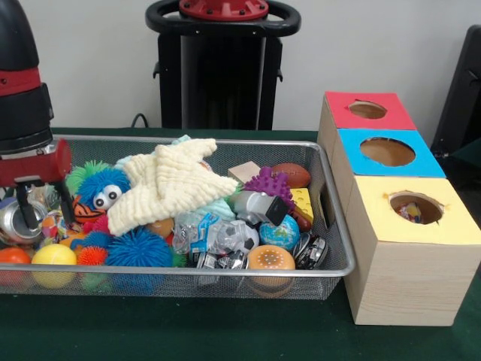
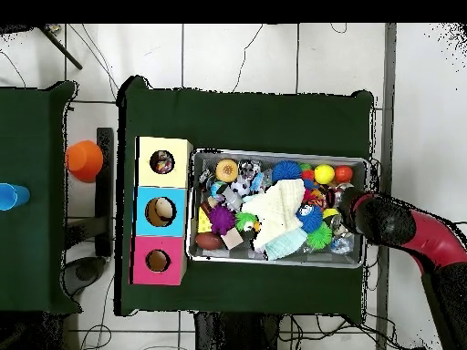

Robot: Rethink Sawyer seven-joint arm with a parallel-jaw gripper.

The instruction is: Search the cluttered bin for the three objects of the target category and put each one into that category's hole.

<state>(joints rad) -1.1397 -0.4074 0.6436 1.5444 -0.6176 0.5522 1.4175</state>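
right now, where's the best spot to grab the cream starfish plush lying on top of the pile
Take the starfish plush from above by one arm tip, judging by its pose. It lies flat and topmost in the wire bin, too wide for the gripper to span, and the soft arm toward the bin's front should pinch easily.

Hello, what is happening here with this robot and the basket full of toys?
A red and black robot arm has its gripper lowered into one end of a wire bin packed with toys: balls, spiky toys and a cream knitted star. The fingers look spread and seem to hold nothing. Beside the bin stands a wooden box with red, blue and yellow holes; something already lies in the yellow hole.
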